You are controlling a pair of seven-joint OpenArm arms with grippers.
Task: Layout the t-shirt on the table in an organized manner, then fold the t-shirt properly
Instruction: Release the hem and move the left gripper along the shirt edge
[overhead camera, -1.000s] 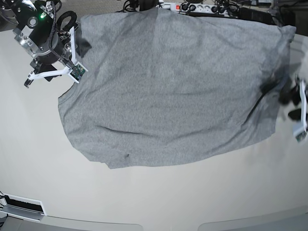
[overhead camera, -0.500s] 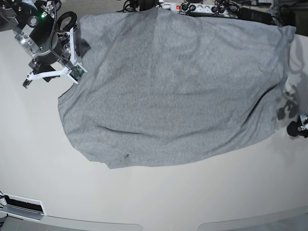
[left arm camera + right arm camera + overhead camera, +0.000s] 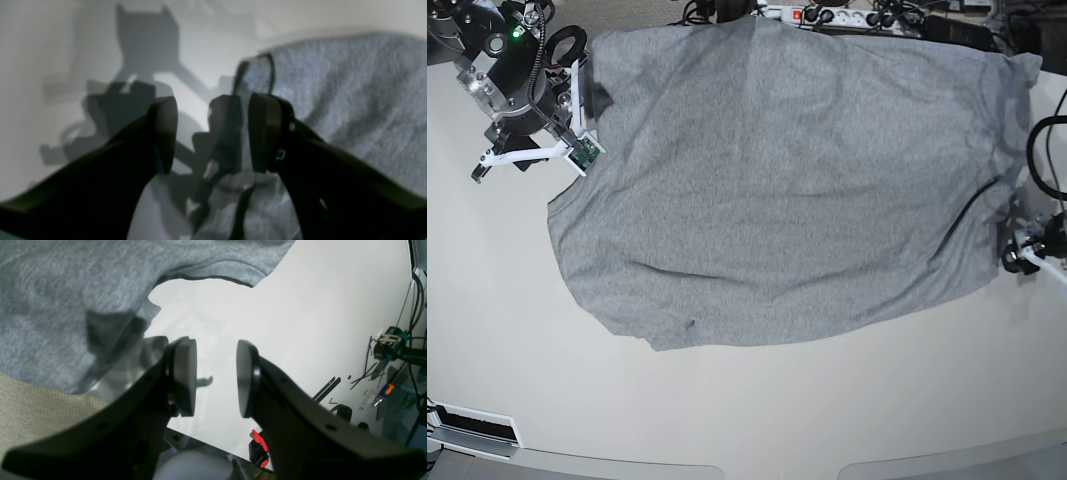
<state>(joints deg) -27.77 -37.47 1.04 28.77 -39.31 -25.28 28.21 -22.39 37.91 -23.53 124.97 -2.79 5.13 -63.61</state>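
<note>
The grey t-shirt (image 3: pixel 777 180) lies spread wide and mostly flat over the far half of the off-white bench (image 3: pixel 757 410), plain side up with no lettering showing, its far edge reaching the bench's back edge where a power strip (image 3: pixel 827 15) and cables sit. A few soft wrinkles run across its near hem and along the edge by the left arm. The right gripper (image 3: pixel 532 150) hovers at the shirt's corner on the base view's left; in its wrist view its jaws (image 3: pixel 216 376) stand apart with only bare bench between the pads, the cloth's edge (image 3: pixel 83 300) lying just beyond them, nothing held. The left gripper (image 3: pixel 1027 250) sits low at the shirt's opposite edge; its wrist view is blurred, but the jaws (image 3: pixel 211 133) are parted, straddling the shirt's hem (image 3: pixel 333 100), one pad over bare bench and the other over cloth, without pinching it
</note>
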